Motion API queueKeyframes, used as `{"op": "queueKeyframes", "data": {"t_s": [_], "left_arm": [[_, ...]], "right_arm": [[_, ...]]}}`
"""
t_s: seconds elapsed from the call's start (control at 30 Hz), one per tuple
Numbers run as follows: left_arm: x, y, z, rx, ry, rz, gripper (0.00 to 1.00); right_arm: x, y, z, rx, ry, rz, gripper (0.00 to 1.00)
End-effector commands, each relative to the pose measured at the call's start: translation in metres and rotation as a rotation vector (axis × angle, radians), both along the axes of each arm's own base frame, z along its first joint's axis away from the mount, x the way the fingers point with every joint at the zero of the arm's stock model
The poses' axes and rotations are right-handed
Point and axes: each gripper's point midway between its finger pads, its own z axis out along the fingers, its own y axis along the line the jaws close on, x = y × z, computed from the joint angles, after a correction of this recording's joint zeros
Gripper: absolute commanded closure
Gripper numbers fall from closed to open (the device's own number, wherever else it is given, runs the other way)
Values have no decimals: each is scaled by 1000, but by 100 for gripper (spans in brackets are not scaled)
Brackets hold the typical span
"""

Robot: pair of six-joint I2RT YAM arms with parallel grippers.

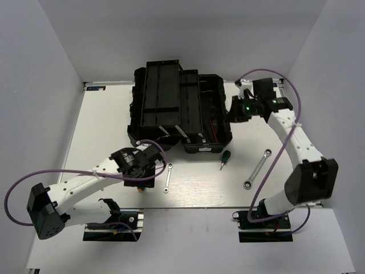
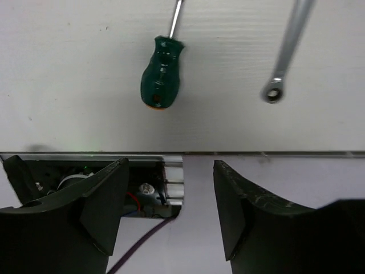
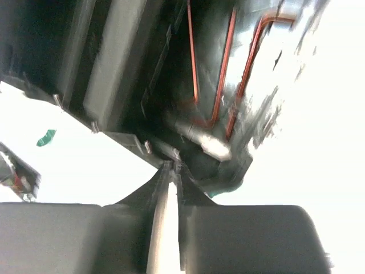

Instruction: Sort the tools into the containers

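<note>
A green-handled screwdriver (image 1: 225,158) and a larger silver wrench (image 1: 258,169) lie on the white table right of centre. A smaller wrench (image 1: 167,178) lies near the front; it also shows in the left wrist view (image 2: 285,51). A second green screwdriver (image 2: 162,71) lies just beyond my left gripper (image 2: 171,165), which is open and empty, low over the table (image 1: 138,181). My right gripper (image 1: 235,108) is shut at the right side of the black containers (image 1: 171,108); its tips (image 3: 173,166) meet with nothing visible between them. Red hex keys show in the open compartment.
The black containers stand at the back centre, with trays and an open compartment with red hex keys. The table's near edge (image 2: 256,153) and the left arm's base mount (image 2: 148,191) lie under the left fingers. White walls close in the table.
</note>
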Motion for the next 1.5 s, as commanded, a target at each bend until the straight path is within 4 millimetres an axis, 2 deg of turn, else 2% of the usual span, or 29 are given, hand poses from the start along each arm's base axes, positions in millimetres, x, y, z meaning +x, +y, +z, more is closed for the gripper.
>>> {"op": "queueKeyframes", "data": {"t_s": [0.0,0.03,0.07,0.13,0.17,0.23,0.27,0.43,0.53,0.63,0.83,1.0,1.1,1.23,1.37,1.43,1.47], "left_arm": [[-3,1,-27,9,13,13,29],[-3,1,-32,9,13,13,29],[-3,1,-37,8,12,13,27],[6,-5,-39,-16,-20,15,27],[9,-2,-38,-8,-32,28,27],[15,-4,-39,-6,-54,32,25],[21,-9,-38,-29,-74,33,25],[27,-18,-57,-14,-57,11,25],[26,-11,-72,17,-33,28,25],[23,-1,-87,32,-12,85,24],[20,12,-87,-5,-48,186,24],[14,9,-99,-20,-1,188,25],[19,4,-103,-24,-6,179,27],[37,-6,-102,-8,-38,152,29],[43,-11,-113,13,-28,128,37],[42,-13,-120,8,-19,125,45],[44,-15,-119,1,-25,125,48]], "right_arm": [[-52,-16,-29,-33,117,108,96],[-59,-17,-32,-32,123,123,100],[-76,-24,-54,-53,172,144,100],[-88,-29,-51,-58,142,149,100],[-101,-33,-63,-70,152,161,100],[-110,-37,-61,-75,125,165,100],[-120,-38,-72,-77,157,170,100],[-136,-36,-76,-42,174,175,100],[-139,-35,-76,-28,175,178,100],[-146,-36,-78,-25,182,191,90],[-154,-38,-85,-20,199,194,89],[-155,-37,-89,-13,205,192,85],[-152,-40,-93,-27,204,182,74],[-150,-42,-101,-43,228,157,58],[-152,-45,-115,-51,247,103,48],[-145,-49,-124,-71,236,34,48],[-150,-51,-136,-80,258,21,48]]}}
